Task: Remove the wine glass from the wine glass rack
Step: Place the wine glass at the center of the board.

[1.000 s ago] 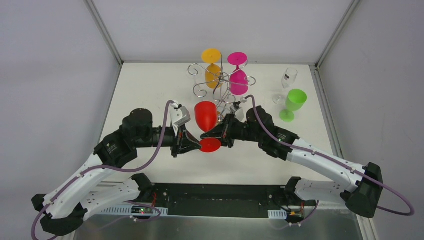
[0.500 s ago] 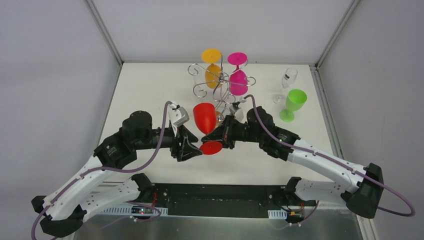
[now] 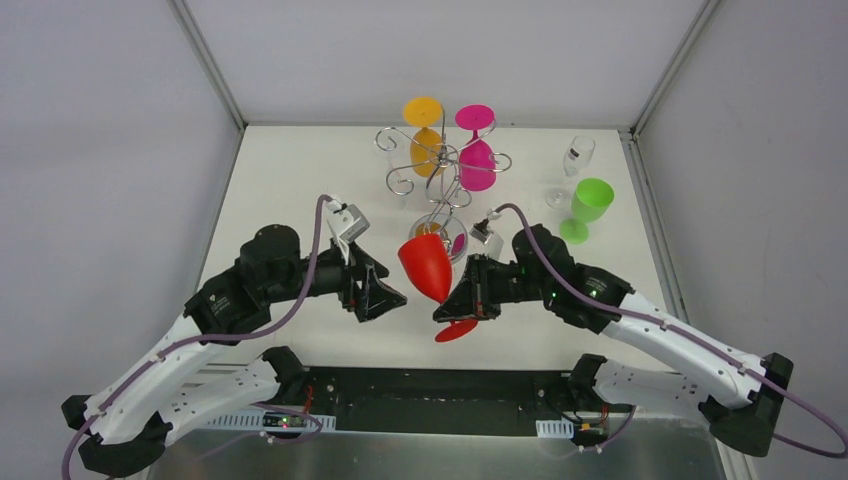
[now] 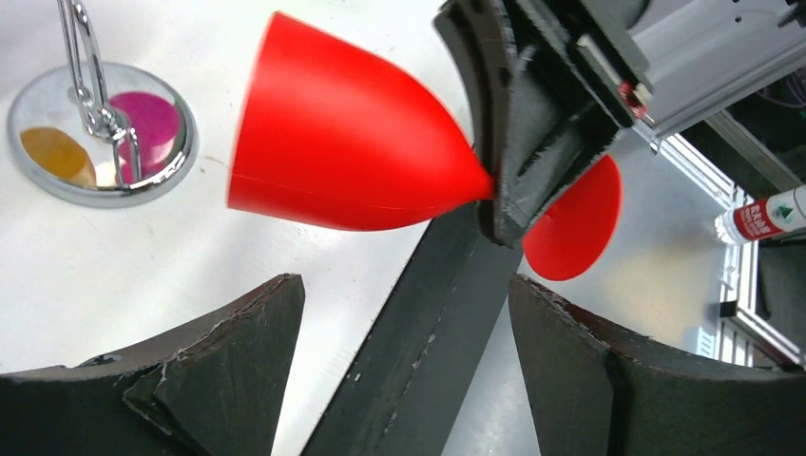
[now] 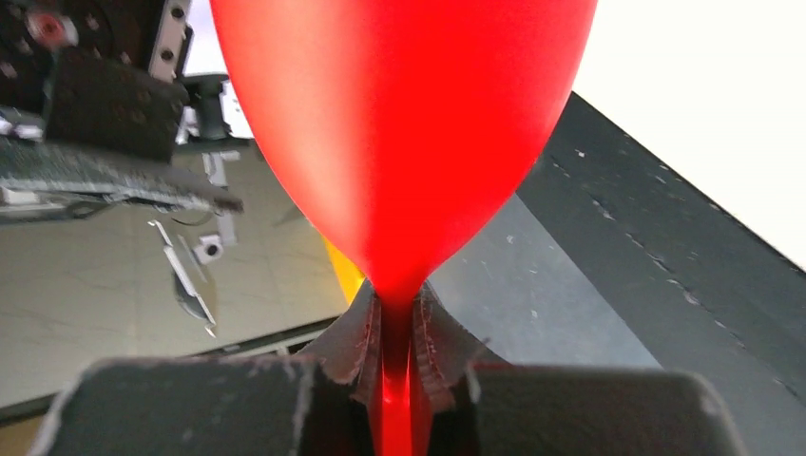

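White bench [image 3: 290, 190] between grey walls. Right claw [image 3: 455, 310] clenched on stem of red wine glass [image 3: 425, 265], held tilted off wine glass rack [image 3: 440, 165], rim toward rack's base. Left claw [image 3: 390, 297] spread wide, empty, just beside bowl. Orange glass [image 3: 424, 125] and pink glass [image 3: 477, 160] hanging on rack; green glass [image 3: 590, 200] and clear glass [image 3: 577, 155] standing at right.

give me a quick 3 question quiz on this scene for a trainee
1. True or false: the right gripper is shut on the stem of the red wine glass.
2. How many glasses hang on the wine glass rack? A one, B two, C four.
3. Fill in: the left gripper is ____.
Key: 1 true; 2 B, the orange glass and the pink glass; 3 open.
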Robot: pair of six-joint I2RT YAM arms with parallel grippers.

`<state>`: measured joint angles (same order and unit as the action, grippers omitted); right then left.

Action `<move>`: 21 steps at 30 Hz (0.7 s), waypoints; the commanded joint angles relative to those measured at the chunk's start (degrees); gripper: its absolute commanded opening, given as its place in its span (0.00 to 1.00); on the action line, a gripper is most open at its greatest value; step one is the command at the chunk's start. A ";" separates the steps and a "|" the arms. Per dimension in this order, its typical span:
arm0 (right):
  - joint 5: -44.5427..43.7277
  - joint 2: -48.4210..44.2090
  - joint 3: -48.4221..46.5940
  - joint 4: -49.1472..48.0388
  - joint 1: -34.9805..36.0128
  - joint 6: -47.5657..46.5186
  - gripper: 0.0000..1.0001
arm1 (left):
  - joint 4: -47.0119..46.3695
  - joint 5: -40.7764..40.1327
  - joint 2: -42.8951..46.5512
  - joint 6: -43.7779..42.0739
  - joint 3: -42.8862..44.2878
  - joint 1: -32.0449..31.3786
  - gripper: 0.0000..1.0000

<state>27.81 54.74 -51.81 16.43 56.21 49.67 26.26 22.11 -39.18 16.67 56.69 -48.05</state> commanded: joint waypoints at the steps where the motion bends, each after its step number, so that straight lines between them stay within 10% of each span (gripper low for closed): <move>1: 0.12 -3.50 -3.00 7.61 0.28 -12.05 0.00 | -1.57 -2.92 -2.23 6.95 2.57 -0.42 0.80; 21: -8.81 -13.94 -0.02 12.23 0.24 -37.94 0.00 | 2.22 -12.73 -1.94 26.84 8.17 0.46 0.81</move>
<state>21.45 42.61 -52.07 29.52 56.21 20.23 28.21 9.39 -39.55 38.83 62.78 -48.01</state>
